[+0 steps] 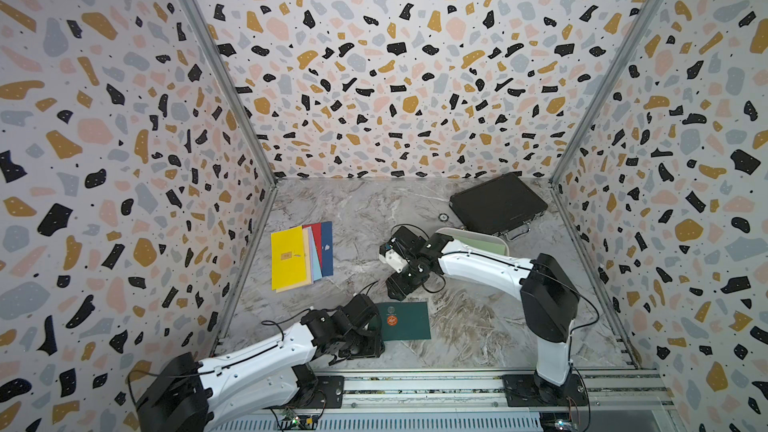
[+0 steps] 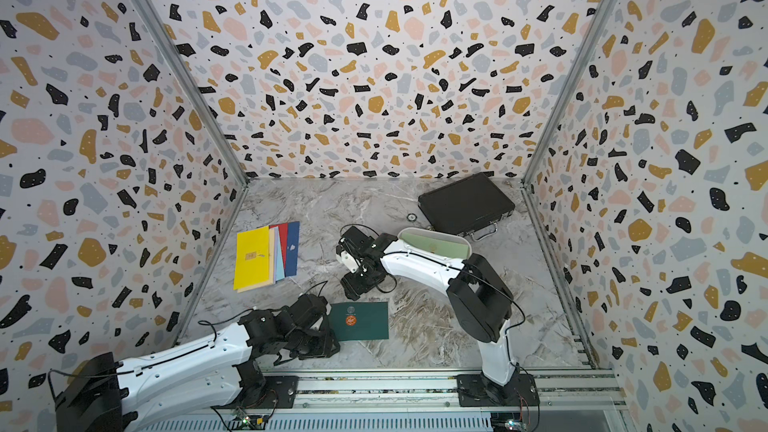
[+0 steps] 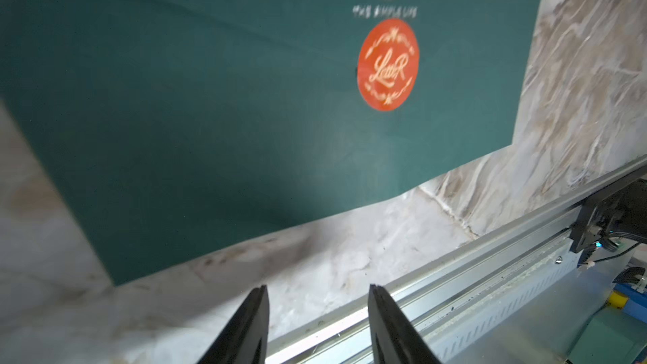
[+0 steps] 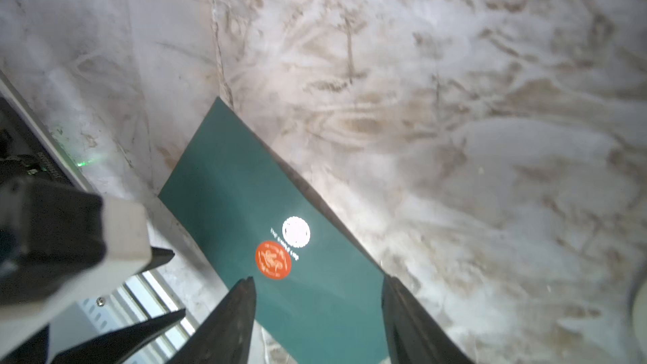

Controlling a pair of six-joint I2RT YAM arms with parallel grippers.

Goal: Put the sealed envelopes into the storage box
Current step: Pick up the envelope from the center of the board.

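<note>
only the top views take in the terrazzo walls (image 1: 374,56), black briefcase (image 1: 496,203) and storage box (image 1: 505,245) holding a light green envelope (image 1: 482,245), all beyond the dark green envelope (image 1: 409,322). fanned envelopes (image 1: 291,257) lie well apart from it, on the left arm's side. wrist views alone show its orange seal (image 3: 387,64) up close. left gripper (image 3: 318,292) is spread just beside it; right gripper (image 4: 317,279) is spread near its far edge. both are empty.
</note>
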